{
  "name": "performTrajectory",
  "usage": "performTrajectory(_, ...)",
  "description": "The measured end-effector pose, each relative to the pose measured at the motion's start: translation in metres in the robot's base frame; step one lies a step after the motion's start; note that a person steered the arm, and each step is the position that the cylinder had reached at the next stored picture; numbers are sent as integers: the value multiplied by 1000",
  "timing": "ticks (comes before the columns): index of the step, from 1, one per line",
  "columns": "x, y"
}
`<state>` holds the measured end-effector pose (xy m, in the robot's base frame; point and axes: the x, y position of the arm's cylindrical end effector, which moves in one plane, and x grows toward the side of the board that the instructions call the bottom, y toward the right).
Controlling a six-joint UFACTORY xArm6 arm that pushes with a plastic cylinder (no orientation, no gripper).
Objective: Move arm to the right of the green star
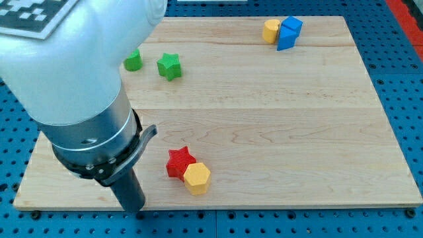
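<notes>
My tip (134,209) sits at the view's bottom left, right at the near edge of the wooden desk (277,125), at the end of the dark rod that drops from the large white and grey arm body filling the view's upper left. This rig carries no jaws, only the rod, so nothing is open, closed or gripping. The green star (169,66) lies in the upper left part of the desk, well apart from my tip and above it in the view. Just to the star's left is a second green block (133,61), partly hidden by the arm body, so its shape cannot be made out; a small gap separates the two. Near the bottom centre, to the right of my tip, a red star (180,162) and a yellow hexagon-like block (197,178) touch each other, the yellow one to the lower right of the red. At the view's top right, a yellow block (271,30) and two blue blocks (289,33) stand clustered together, the blue ones on the right. My tip touches none of the blocks.
</notes>
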<state>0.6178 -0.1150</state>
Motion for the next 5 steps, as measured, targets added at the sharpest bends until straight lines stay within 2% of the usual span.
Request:
performTrajectory(2, 1, 102)
performTrajectory(4, -28, 65)
performTrajectory(5, -40, 148)
